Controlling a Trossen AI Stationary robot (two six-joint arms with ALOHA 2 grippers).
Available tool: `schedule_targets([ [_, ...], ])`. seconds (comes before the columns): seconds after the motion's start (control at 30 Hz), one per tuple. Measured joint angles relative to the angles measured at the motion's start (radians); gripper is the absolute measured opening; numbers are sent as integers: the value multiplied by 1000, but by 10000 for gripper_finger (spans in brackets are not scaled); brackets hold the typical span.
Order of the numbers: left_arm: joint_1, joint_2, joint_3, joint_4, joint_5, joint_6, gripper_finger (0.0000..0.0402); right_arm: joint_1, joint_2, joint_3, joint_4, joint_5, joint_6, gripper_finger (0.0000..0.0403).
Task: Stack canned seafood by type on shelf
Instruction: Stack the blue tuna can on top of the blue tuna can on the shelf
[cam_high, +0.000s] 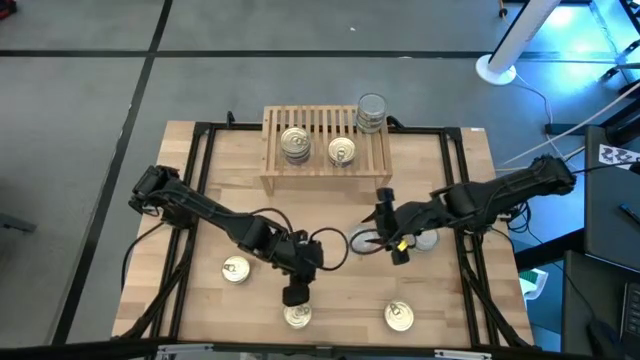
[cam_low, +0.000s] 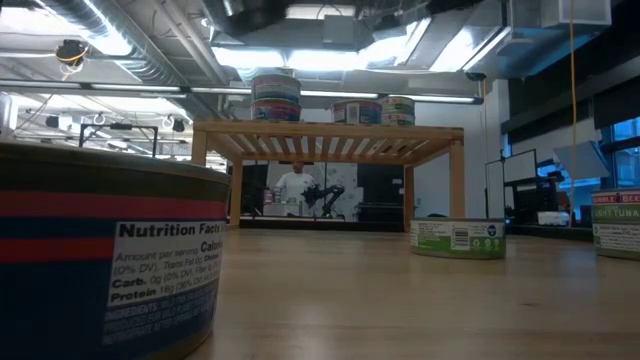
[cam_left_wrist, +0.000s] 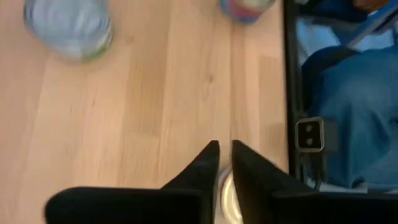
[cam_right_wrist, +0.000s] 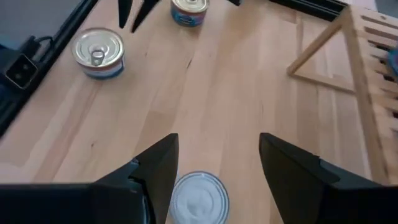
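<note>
The light-wood shelf stands at the table's far middle. On its slatted top are two gold-lidded cans and a stack of silver-lidded cans. More tins lie on the table: gold ones and silver ones. My left gripper hangs over the near-middle gold can, its fingertips only slightly apart with nothing between them. My right gripper is open, its fingers spread above a silver can without touching it.
Black frame rails run along the table's sides, with blue cloth beyond one. The low view has a blue and red can close up, a green-labelled can farther off and the shelf behind. Bare wood lies between shelf and arms.
</note>
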Motion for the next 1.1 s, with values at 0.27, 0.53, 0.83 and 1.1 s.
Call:
schedule_targets([
  [0.27,-10,21,-20,-87,89,-157,139,0,118,0,30,-88,-84,225],
  [0.53,-33,40,-77,-68,140,-244,152,0,225,0,9,-139,-129,225],
  [0.83,-88,40,-226,150,196,-343,153,0,254,-1,-1,-138,-129,225],
  [1.1,-99,40,-338,273,196,-435,153,0,254,-1,13,-137,-128,225],
])
